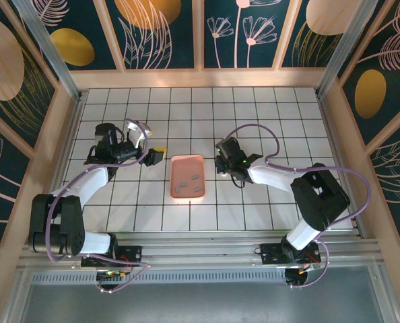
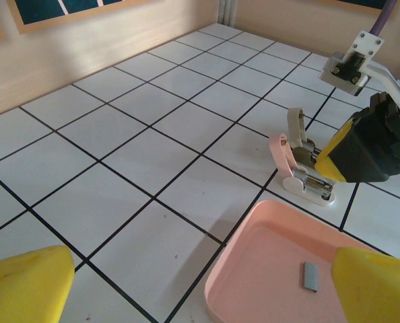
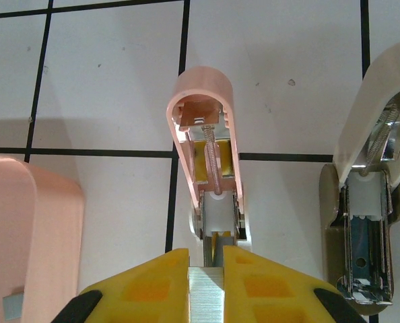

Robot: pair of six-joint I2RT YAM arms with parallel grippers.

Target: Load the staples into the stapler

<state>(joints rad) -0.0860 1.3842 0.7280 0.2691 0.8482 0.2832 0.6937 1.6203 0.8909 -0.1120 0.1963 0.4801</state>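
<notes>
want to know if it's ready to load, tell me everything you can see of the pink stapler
The pink stapler sits on the tiled table between the tray and a beige stapler. Small, glossy pale pink plastic with white inside. Its lid is swung open, baring a spring and a silvery channel. The right gripper, shut on a strip of staples, is at the channel's end; contact is unclear.

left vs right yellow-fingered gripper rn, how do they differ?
The left gripper is wide open and empty; the right gripper is shut on a grey metal staple strip. Left hangs by the salmon-pink tray; right sits at the open pale pink stapler. Both have yellow fingers.
</notes>
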